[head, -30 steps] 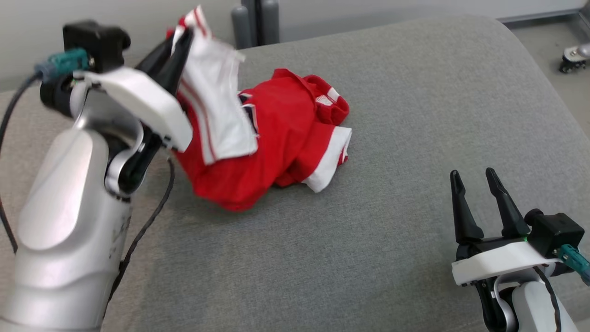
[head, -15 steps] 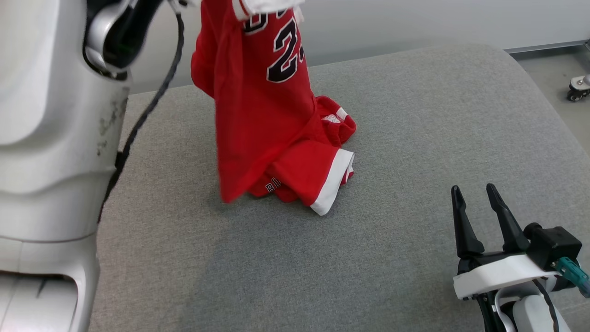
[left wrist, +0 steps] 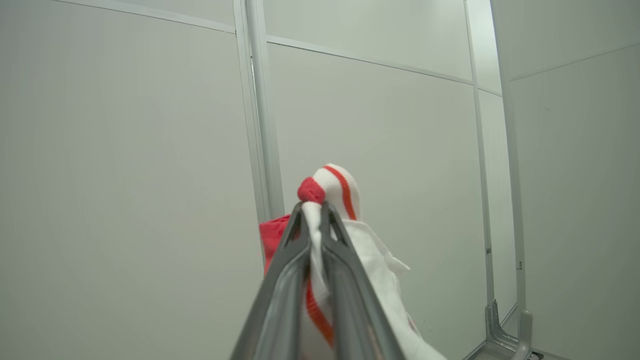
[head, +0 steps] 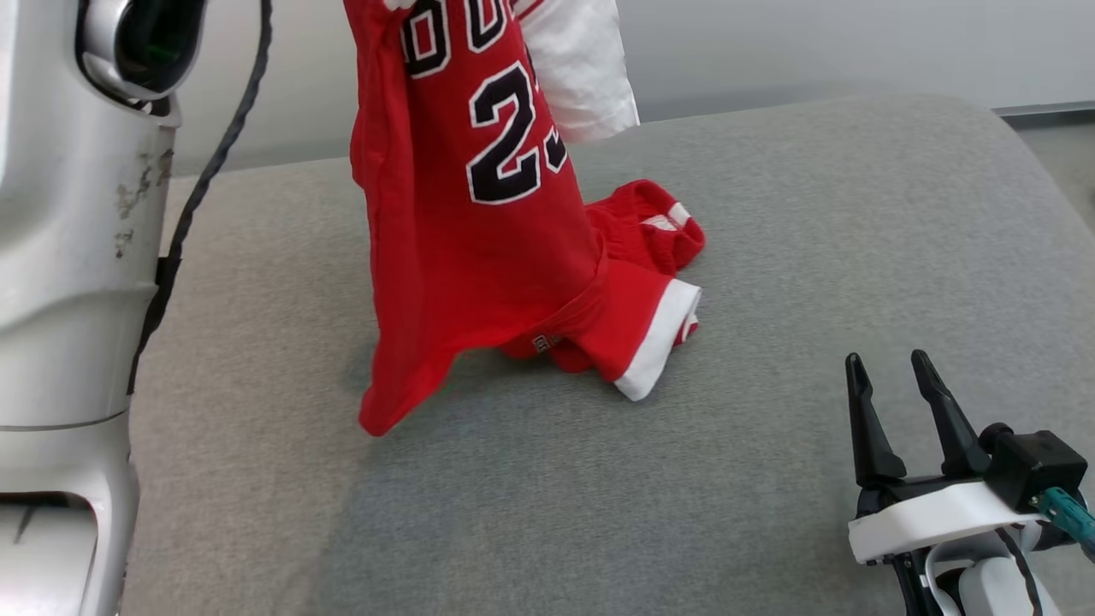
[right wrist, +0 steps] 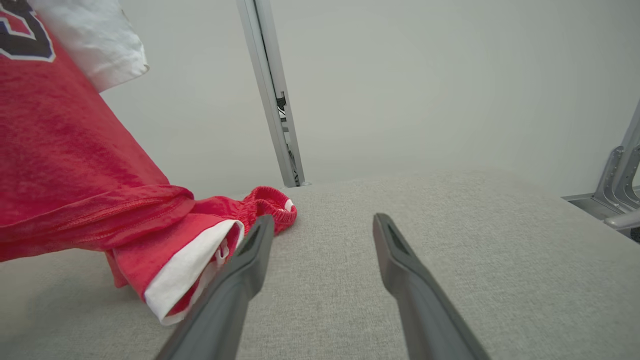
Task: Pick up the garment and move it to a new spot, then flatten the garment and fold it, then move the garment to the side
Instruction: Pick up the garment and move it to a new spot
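Wall (left wrist: 125,175) behind garment (left wrist: 334,184) in left gripper (left wrist: 312,206)

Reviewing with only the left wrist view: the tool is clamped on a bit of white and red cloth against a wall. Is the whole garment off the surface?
Observer: No. The red jersey hangs from above, but its lower end lies bunched on the grey cushion.
Operator: Where's the other arm?
Observer: The right tool is open, low right of the jersey, holding nothing.
Operator: Any print?
Observer: Black numerals edged white.
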You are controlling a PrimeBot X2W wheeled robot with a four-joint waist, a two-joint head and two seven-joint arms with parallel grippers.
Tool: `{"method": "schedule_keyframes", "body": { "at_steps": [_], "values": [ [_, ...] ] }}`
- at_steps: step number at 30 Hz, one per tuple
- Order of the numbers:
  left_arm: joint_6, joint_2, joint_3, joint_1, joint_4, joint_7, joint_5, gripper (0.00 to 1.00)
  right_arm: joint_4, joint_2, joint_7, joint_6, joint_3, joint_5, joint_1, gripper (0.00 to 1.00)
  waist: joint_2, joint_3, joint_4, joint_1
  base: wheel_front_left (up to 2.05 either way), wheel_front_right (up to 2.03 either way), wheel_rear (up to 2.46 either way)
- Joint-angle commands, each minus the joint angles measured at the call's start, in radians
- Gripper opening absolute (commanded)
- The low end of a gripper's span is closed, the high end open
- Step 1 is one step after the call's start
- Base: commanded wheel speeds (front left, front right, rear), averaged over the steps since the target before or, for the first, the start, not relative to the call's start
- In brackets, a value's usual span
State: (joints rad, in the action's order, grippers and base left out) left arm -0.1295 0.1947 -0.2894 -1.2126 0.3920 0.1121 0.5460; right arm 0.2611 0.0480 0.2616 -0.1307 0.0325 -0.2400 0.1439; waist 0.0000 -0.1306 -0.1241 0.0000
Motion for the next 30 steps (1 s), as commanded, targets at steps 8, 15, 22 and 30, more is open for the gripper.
{"method": "schedule_keyframes", "body": {
  "at_steps": [8,15,22,30],
  "values": [
    [0.023,0.061,0.049,0.057,-0.030,-0.031,0.013,0.00,-0.030,0.029,0.005,0.000,-0.010,0.020,-0.001,1.00,0.0000,-0.035,0.155,0.0000,0.00,0.00,0.00],
    [0.042,0.120,0.096,0.106,-0.061,-0.046,0.025,0.00,-0.054,0.067,0.005,0.000,-0.001,0.033,0.010,1.00,0.0000,-0.063,0.278,0.0000,0.00,0.00,0.00],
    [0.054,0.167,0.131,0.147,-0.059,-0.064,0.032,0.00,-0.094,0.102,0.005,0.000,0.014,0.041,0.013,1.00,0.0000,-0.095,0.355,0.0000,0.00,0.00,0.00],
    [0.052,0.246,0.149,0.160,-0.011,-0.097,-0.002,0.00,-0.148,0.132,-0.010,0.000,0.031,0.046,0.017,1.00,0.0000,-0.127,0.372,0.0000,0.00,0.00,0.00]
  ]
}}
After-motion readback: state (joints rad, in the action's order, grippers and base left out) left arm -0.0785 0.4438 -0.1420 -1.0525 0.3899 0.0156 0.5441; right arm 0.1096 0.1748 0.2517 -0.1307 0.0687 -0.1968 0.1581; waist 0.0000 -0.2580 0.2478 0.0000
